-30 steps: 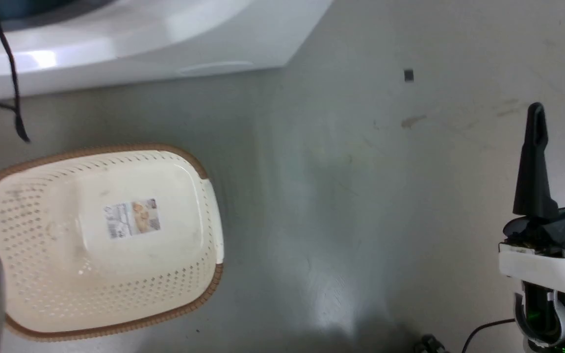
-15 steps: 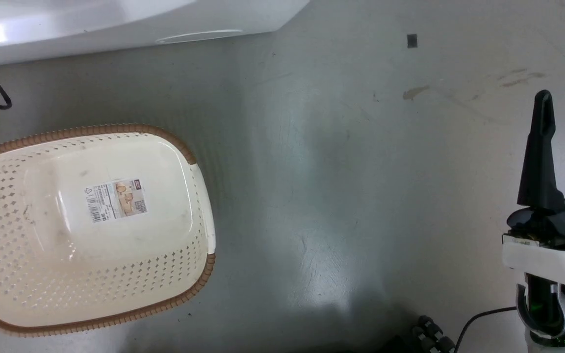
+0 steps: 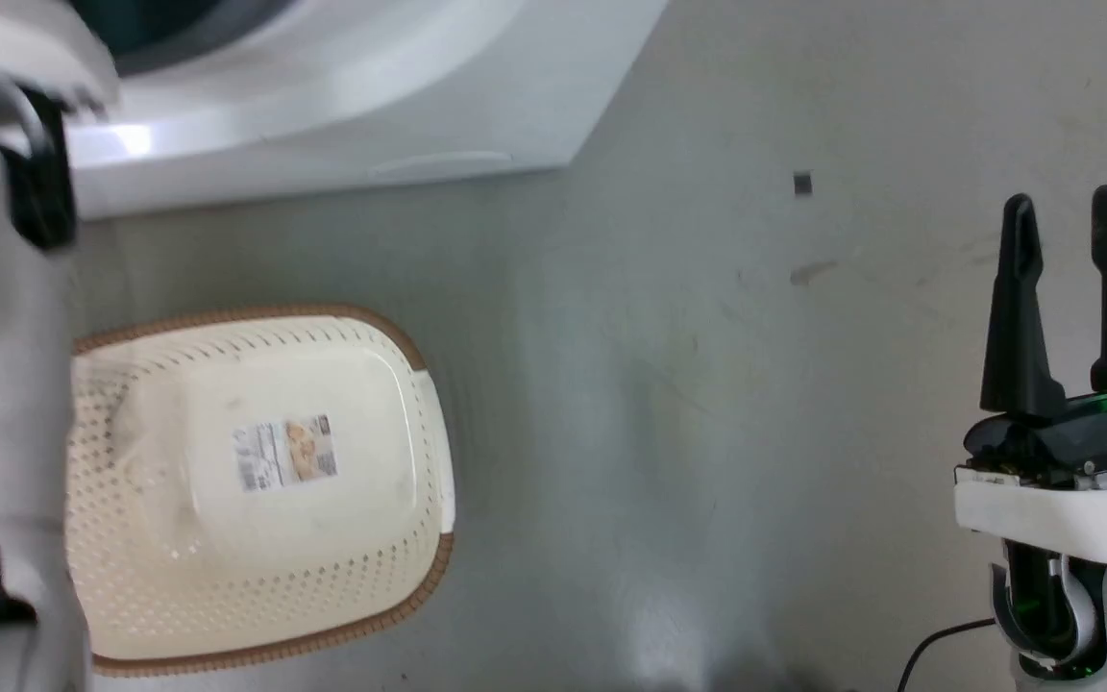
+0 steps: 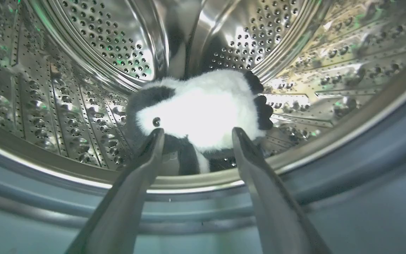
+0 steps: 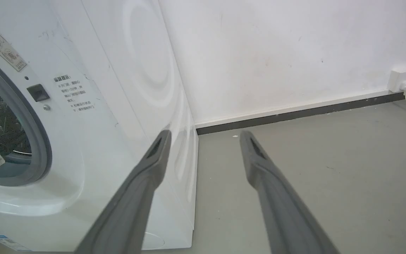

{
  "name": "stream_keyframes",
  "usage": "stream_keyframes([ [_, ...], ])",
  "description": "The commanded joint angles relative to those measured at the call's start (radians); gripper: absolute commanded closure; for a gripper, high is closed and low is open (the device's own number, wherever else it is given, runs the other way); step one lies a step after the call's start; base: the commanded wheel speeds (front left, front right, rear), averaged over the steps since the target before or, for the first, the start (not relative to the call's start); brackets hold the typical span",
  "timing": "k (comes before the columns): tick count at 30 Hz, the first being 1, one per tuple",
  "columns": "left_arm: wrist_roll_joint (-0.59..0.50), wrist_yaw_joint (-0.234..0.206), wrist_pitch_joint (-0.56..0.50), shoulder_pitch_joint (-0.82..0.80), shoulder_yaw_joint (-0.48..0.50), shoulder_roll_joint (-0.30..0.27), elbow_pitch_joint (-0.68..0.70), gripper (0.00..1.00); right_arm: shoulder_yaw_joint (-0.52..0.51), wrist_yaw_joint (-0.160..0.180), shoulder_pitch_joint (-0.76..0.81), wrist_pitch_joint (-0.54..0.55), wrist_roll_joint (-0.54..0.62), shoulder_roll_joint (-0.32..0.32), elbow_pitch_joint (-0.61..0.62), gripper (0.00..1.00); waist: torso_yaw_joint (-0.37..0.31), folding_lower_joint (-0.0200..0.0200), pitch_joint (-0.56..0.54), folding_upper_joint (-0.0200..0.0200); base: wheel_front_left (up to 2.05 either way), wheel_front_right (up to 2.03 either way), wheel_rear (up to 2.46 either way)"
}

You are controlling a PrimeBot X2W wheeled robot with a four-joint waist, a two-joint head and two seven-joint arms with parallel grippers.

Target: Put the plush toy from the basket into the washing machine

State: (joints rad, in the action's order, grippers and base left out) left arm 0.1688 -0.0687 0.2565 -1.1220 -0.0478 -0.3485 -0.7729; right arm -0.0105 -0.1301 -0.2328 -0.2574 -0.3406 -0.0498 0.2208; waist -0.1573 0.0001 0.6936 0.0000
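The plush toy (image 4: 203, 113) lay in the drum (image 4: 93, 46) of the washing machine (image 5: 125, 88), just beyond the tips of the left gripper (image 4: 197, 131), its length crosswise to the fingers (image 4: 125, 197), face toward the left one. That gripper was spread wide, gripping nothing. The right gripper (image 3: 1063, 200), likewise parted and empty, hung far outside the machine.

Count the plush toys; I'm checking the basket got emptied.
1: the panda plush toy lies in the drum of the washing machine. The basket holds none; unseen drum areas could hide others.
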Motion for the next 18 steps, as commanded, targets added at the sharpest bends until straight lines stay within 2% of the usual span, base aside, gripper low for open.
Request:
stream_keyframes([
  [1,-0.024,0.000,0.005,0.090,-0.007,0.008,0.037,0.00,0.001,-0.001,0.013,-0.004,0.007,0.000,-0.009,0.00,0.021,-0.0001,-0.091,0.0000,0.00,0.00,0.00],
  [5,-0.034,0.002,0.005,0.200,-0.008,0.037,0.094,0.00,-0.004,-0.001,0.034,-0.004,0.018,0.000,-0.020,0.00,0.043,-0.0001,-0.149,0.0000,0.00,0.00,0.00],
  [11,-0.050,-0.010,0.005,0.401,0.001,0.105,0.256,0.00,-0.011,-0.001,0.081,-0.004,0.048,0.000,-0.045,0.00,0.091,-0.0001,-0.255,0.0000,0.00,0.00,0.00],
  [18,-0.089,-0.019,0.005,0.623,0.006,0.157,0.449,0.00,-0.022,-0.001,0.137,-0.004,0.078,0.000,-0.086,0.00,0.132,-0.0001,-0.383,0.0000,0.00,0.00,0.00],
])
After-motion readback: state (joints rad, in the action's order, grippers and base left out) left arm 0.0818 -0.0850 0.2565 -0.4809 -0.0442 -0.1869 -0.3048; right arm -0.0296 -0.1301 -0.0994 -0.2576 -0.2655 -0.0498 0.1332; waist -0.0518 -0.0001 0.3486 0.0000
